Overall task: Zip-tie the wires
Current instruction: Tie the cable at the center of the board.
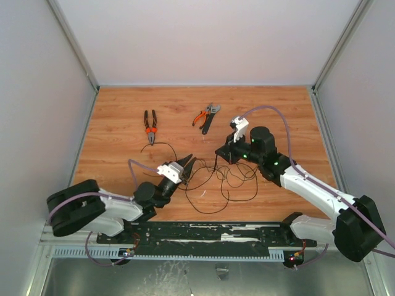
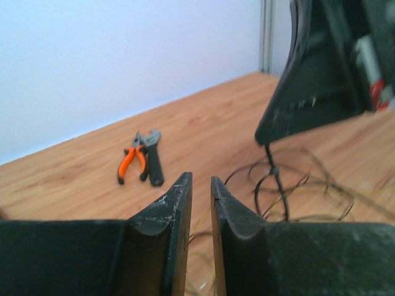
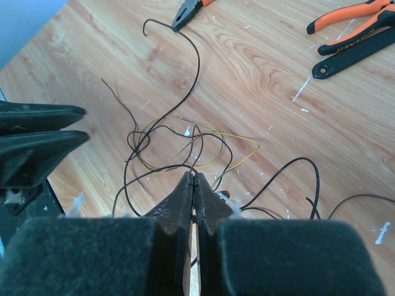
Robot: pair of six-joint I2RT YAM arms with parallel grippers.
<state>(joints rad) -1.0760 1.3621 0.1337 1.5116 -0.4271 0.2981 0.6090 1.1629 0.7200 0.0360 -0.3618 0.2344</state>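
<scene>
The wires (image 1: 225, 185) lie as a loose black tangle with a thin yellow strand on the wooden table between both grippers; they also show in the right wrist view (image 3: 179, 142) and the left wrist view (image 2: 308, 179). My right gripper (image 1: 218, 152) is above the tangle's back part, its jaws (image 3: 194, 179) shut on the zip tie (image 2: 278, 185). The zip tie hangs as a thin black strip from the fingers (image 2: 302, 92) down into the wires. My left gripper (image 1: 189, 161) is just left of it, with its jaws (image 2: 200, 180) a narrow gap apart and empty.
Red-handled pliers (image 1: 150, 126) lie at the back left. Orange-handled pliers (image 1: 200, 117) and a black wrench (image 1: 210, 117) lie at the back centre, and show in the left wrist view (image 2: 129, 163). White walls enclose the table on three sides.
</scene>
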